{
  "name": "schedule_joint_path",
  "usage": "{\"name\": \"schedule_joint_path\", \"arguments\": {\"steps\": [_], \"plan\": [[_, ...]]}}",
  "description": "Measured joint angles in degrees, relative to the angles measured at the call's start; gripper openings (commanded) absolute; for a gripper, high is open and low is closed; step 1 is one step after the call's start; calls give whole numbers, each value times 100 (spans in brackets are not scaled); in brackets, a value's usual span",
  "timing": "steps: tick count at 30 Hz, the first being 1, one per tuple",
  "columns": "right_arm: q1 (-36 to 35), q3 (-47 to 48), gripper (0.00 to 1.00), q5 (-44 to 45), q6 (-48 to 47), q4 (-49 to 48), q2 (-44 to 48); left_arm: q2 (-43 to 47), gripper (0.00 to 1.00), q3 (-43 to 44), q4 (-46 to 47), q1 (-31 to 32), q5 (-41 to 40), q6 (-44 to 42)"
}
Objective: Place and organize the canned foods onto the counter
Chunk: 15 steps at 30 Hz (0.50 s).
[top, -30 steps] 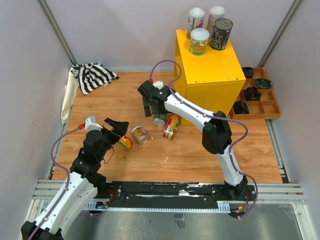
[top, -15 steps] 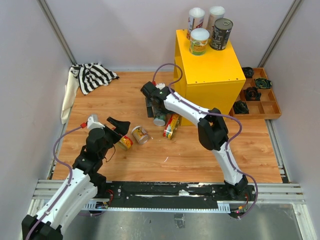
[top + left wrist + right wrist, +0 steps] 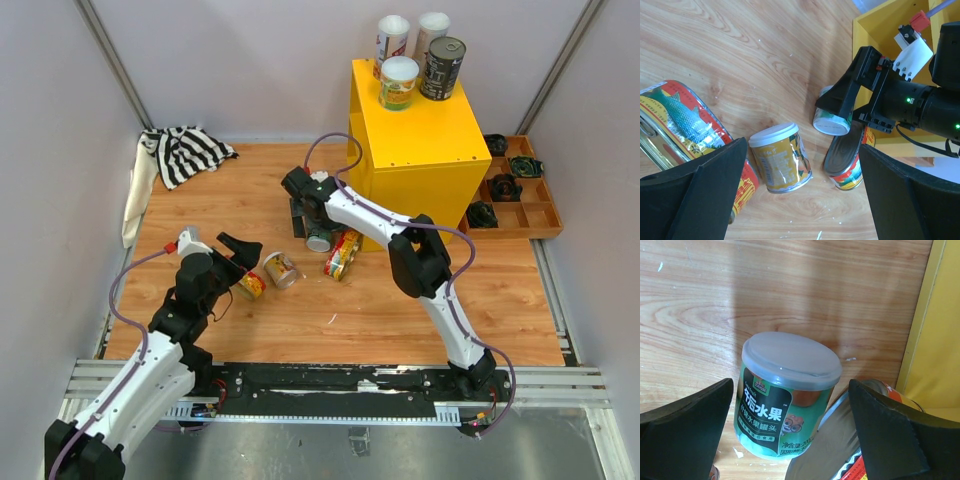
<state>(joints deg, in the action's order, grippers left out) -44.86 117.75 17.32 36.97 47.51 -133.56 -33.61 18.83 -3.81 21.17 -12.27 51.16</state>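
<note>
1. I am holding the right pincer [image 3: 790,390] spread as wide as it goes, one finger on each side of the green can [image 3: 782,405]. It is gripping nothing yet. I am straddling the can so that a squeeze would catch its sides.
2. The green can is lying on its side on the wooden bench [image 3: 350,310], near the foot of the yellow bench [image 3: 420,150]. A yellow-and-red can [image 3: 342,253] is lying on its side just beside it, crowding my right finger.
3. I am keeping the left pincer [image 3: 802,147] wide open and empty, hovering over a white-lidded yellow can [image 3: 780,160] that is lying tipped over. A fish-labelled can [image 3: 680,120] is resting on its side just beside it, partly under my left finger.
4. Four cans [image 3: 398,82] are standing upright together at the far end of the yellow bench's top. I judge that grouping is leaving room for the four cans down below.
</note>
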Motion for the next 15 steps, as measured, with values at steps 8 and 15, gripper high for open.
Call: {"name": "schedule_joint_path", "arguments": {"steps": [8,15], "plan": [[33,0,86,-122,-133,-120,-4,-87,98,0,116,-4,17,-13],[39,-9,76,-302,-247,-192,-2,-68,98,0,114,-4,28,-11]]}}
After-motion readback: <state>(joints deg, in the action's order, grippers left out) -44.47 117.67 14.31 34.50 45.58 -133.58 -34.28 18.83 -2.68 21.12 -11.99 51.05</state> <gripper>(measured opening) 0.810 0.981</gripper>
